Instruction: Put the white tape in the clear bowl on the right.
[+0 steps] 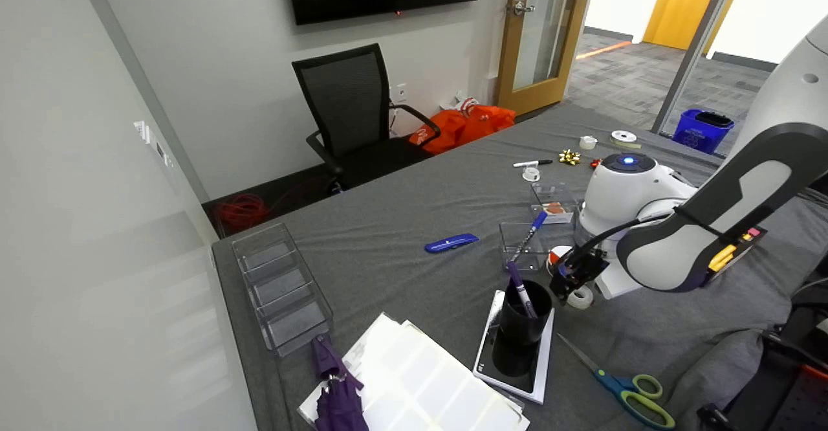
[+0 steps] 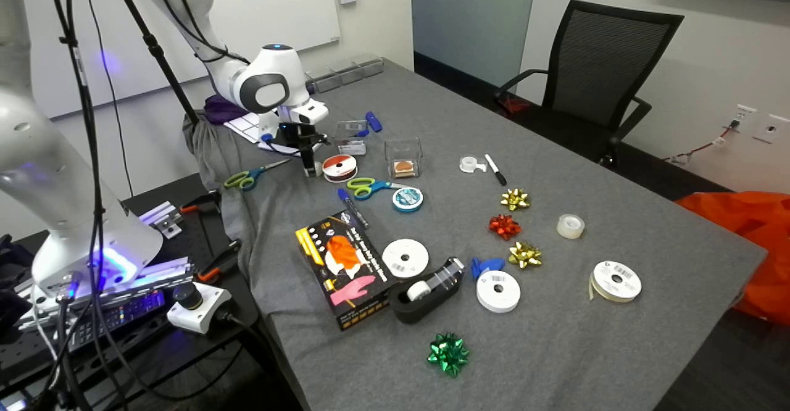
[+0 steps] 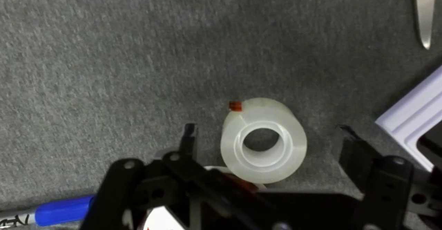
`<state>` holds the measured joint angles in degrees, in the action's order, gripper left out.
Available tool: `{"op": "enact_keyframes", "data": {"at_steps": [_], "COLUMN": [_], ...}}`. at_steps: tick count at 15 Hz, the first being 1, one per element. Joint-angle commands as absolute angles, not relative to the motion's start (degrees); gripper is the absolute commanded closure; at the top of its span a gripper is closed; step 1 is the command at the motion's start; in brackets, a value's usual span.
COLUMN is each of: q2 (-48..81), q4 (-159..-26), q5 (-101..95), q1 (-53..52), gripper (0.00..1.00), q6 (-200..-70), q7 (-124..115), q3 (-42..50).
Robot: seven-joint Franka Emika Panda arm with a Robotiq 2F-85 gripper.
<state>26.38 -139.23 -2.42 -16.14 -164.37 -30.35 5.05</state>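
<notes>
The wrist view shows what the exterior views half hide: the white tape (image 3: 264,156) lies flat on the desk (image 3: 121,67) between the fingers (image 3: 359,162), which stand spread and released, a gap at either side of it. In both exterior views a clear container (image 2: 401,145) holds a brown thing (image 2: 404,166); in an exterior view a blue pen (image 1: 528,233) slants over a second clear container (image 1: 532,259), inside or not I cannot tell, and a black cup (image 1: 517,321) holds a purple marker (image 1: 521,292). A white frame (image 3: 411,116) sits just beside one finger, while the desk's open grey runs up from the white tape to the top of the wrist view
</notes>
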Motion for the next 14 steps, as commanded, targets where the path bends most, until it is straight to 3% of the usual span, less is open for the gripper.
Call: {"op": "enact_keyframes", "data": {"at_steps": [1, 2, 4, 8, 9, 14], "q2": [28.1, 28.1, 28.3, 28.6, 28.3, 24.3], "q4": [-138.4, -138.3, -138.2, -137.8, -137.9, -140.4], "q5": [-1.9, -1.7, -1.6, -1.4, -1.4, -1.2], "q1": [-18.1, -18.1, -18.1, -18.3, -18.2, -17.4], "gripper": [0.0, 0.25, 0.33, 0.62, 0.67, 0.67], "q6": [-165.7, -165.6, -165.7, -165.9, -165.8, -164.1], "q7": [-30.2, -30.0, -29.9, -29.8, -29.7, -28.4], "q3": [6.8, 6.8, 6.8, 6.8, 6.7, 6.0]}}
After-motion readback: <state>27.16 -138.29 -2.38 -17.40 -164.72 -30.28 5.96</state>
